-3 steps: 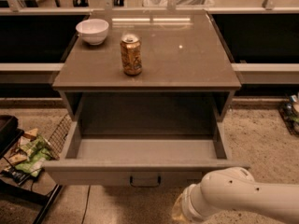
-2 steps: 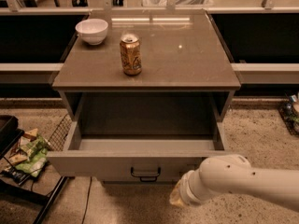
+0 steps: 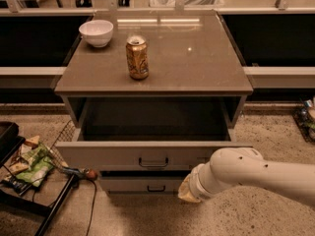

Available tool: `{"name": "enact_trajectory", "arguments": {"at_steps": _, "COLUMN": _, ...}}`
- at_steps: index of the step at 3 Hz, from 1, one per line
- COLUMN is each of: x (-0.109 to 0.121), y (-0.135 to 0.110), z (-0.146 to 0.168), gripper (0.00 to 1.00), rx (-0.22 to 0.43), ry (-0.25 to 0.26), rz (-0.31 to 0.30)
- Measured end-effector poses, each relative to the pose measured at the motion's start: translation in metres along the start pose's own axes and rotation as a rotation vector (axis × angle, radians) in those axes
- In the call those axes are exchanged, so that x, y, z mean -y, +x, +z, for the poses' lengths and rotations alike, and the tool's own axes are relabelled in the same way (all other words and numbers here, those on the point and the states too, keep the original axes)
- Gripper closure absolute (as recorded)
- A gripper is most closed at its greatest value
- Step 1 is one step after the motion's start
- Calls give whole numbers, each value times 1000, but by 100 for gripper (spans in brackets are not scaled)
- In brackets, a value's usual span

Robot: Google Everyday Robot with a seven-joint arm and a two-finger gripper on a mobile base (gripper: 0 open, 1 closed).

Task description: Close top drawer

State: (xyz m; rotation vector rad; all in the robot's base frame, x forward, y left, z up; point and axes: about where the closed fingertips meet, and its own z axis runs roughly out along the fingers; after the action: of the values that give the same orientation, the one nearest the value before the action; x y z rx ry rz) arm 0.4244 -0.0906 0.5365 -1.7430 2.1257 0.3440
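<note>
Fingers — cannot tell spread, gripper (image 3: 188, 191) below open top drawer (image 3: 108, 155), grey-beige, black handle (image 3: 153, 162)

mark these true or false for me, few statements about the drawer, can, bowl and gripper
1. The top drawer is fully shut. False: it stands partly pulled out.
2. A drink can stands upright on the cabinet top. True.
3. The white bowl lies inside the drawer. False: it sits on the cabinet top, at the back left.
4. The gripper is low in front of the drawers, right of the top drawer's black handle. True.
</note>
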Motion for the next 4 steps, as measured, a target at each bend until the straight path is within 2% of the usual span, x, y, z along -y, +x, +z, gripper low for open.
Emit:
{"name": "enact_trajectory", "arguments": {"at_steps": 2, "x": 69, "y": -38, "z": -15, "gripper": 100, "rx": 25, "ry": 70, "rz": -33}}
{"name": "enact_trajectory", "arguments": {"at_steps": 3, "x": 68, "y": -37, "z": -15, "gripper": 100, "rx": 25, "ry": 70, "rz": -33}}
{"name": "enact_trajectory", "arguments": {"at_steps": 4, "x": 91, "y": -52, "z": -26, "gripper": 100, "rx": 30, "ry": 111, "rz": -45}}
